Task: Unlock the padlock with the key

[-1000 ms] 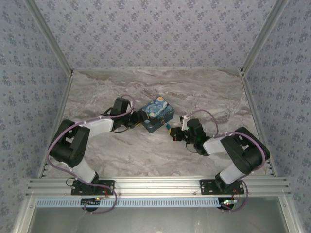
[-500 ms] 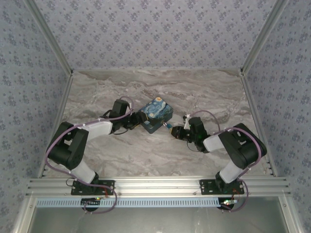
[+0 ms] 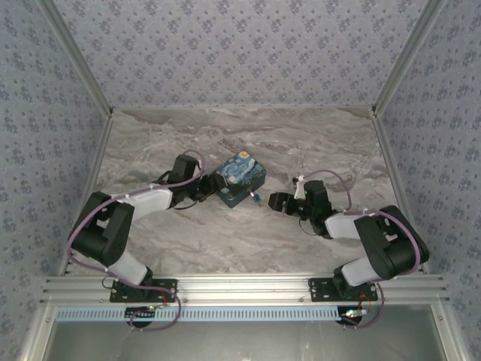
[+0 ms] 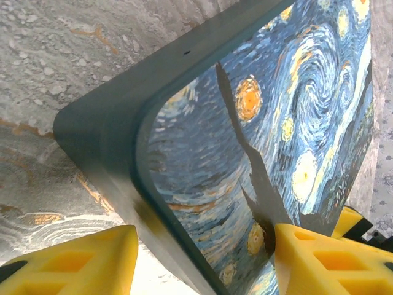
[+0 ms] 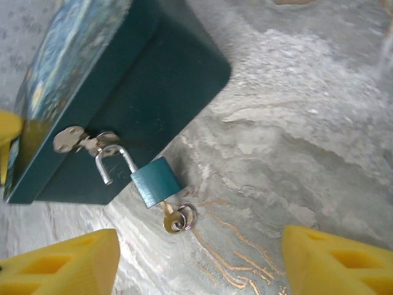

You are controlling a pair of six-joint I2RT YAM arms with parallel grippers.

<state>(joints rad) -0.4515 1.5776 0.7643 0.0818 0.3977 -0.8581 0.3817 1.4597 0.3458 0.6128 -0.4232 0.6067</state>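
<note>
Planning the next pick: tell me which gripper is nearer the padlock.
Right. The right gripper hangs open just short of the padlock; the left gripper clamps the box at its opposite end.

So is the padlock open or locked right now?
Open. One shackle leg is out of the padlock body, and the key sits in its keyhole.

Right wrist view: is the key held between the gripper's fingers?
No, the key sticks out of the bottom of the padlock, and both yellow fingers stand clear of it at the lower corners.
</note>
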